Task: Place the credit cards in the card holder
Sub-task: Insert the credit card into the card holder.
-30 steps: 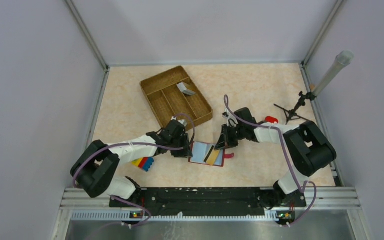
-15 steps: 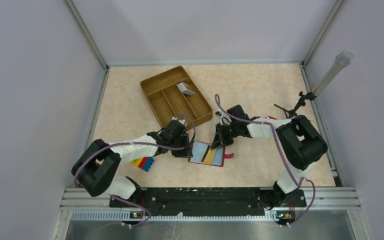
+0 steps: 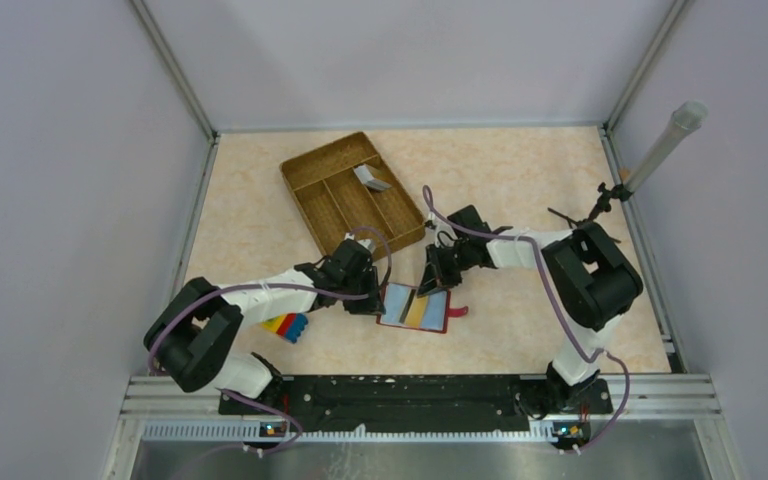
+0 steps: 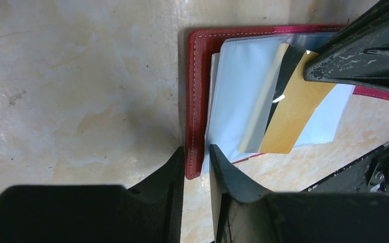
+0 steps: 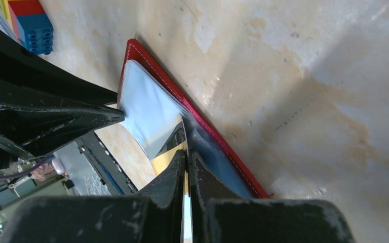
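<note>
Top external: red card holder (image 3: 436, 319) lies open on the bench (image 3: 520, 170), near the front edge, between the two hands. Left hand (image 3: 376, 297) is at its left edge; right hand (image 3: 430, 287) is over its far side.

Left wrist: fingers (image 4: 174, 172) stand only narrowly apart and are closing on the stitched red cover edge between them. Clear sleeves fan out beyond.

Right wrist: jaws fully closed on a tan-yellow card (image 5: 168, 158) with a dark stripe, held edge-on. The card's far end appears to lie under a clear sleeve of the holder, and the held end sticks out past the sleeves. Whether it sits in a pocket: cannot tell.

Toy block (image 3: 287, 326) lies beside the left forearm, apart from the holder. Wicker tray (image 3: 332, 205) stands behind the left hand.
</note>
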{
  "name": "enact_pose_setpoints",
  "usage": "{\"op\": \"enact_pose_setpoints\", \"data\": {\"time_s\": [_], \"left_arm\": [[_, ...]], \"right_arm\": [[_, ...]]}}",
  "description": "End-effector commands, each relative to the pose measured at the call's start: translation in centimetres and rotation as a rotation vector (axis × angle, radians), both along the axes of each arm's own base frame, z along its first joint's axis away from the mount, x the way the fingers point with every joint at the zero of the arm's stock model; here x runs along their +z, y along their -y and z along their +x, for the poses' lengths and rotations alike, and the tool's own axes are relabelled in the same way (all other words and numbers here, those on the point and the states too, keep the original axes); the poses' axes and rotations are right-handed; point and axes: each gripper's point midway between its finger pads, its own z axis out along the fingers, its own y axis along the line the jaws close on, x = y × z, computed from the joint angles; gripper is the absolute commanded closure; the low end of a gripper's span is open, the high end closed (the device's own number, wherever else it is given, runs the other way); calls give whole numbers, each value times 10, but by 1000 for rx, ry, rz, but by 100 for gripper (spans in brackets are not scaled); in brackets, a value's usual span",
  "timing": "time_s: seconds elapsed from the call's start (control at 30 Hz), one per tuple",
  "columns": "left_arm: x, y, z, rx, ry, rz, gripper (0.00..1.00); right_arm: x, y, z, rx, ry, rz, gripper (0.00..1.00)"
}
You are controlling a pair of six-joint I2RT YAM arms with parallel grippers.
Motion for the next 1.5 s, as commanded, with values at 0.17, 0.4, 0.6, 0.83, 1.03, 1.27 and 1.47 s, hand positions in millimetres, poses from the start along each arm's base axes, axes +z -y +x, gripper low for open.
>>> {"op": "enact_pose_setpoints", "data": {"time_s": [0.17, 0.4, 0.6, 0.83, 1.03, 1.27, 1.47], "left_arm": [[-1, 3, 6, -20, 21, 12, 77], [-2, 5, 4, -13, 10, -6, 83], [-1, 9, 2, -3, 0, -39, 84], [3, 10, 4, -2, 14, -49, 83], [17, 15, 9, 2, 44, -80, 77], [37, 19, 22, 3, 109, -87, 56], [48, 32, 40, -7, 149, -103, 45]], "right_arm": [[-24, -3, 14, -10, 34, -85, 100], [-6, -4, 25, -30, 78, -92, 90], [13, 2, 31, -47, 128, -125, 67], [35, 18, 39, -91, 217, -185, 44], [63, 19, 39, -115, 304, -161, 38], [70, 39, 36, -300, 281, -256, 43], [63, 36, 18, -457, 170, -189, 48]]}}
